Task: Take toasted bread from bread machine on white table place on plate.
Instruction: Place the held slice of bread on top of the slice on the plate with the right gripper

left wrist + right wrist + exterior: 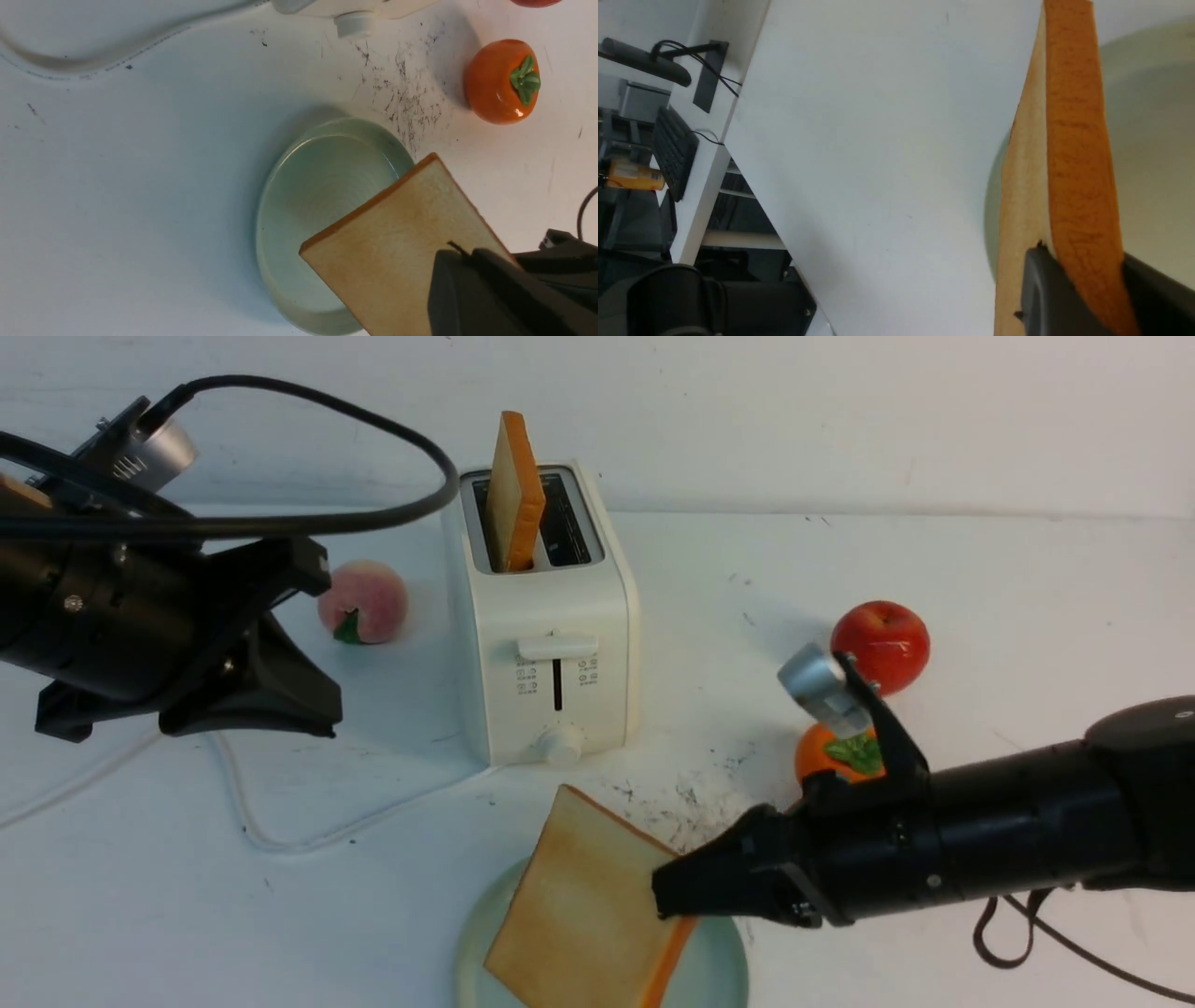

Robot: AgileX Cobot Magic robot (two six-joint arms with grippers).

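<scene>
White table (934, 569) with black scuffs is taking up the whole front view, with a pale wall running behind it. Left arm is hanging high on the left side, left fingers (285, 649) closed together and gripping nothing. Right arm is stretching in low from the right, right fingers (674, 894) pinching the edge of one toast slice (579, 905), which is tilting over the plate (724, 975) at the near edge. Counting: two slices total, the second slice (515, 495) standing upright in the left slot of the single toaster (551, 644); one plate; three fruits, a peach (364, 602), an apple (880, 644) and a persimmon (826, 758).

Left wrist view is looking down on the plate, the toast slice covering part of it, the persimmon sitting nearby and one white cord (117, 51) lying across the table.

Right wrist view is showing the orange crust squeezed between both dark fingers, plate underneath, a keyboard (675, 149) sitting beyond the table edge.
</scene>
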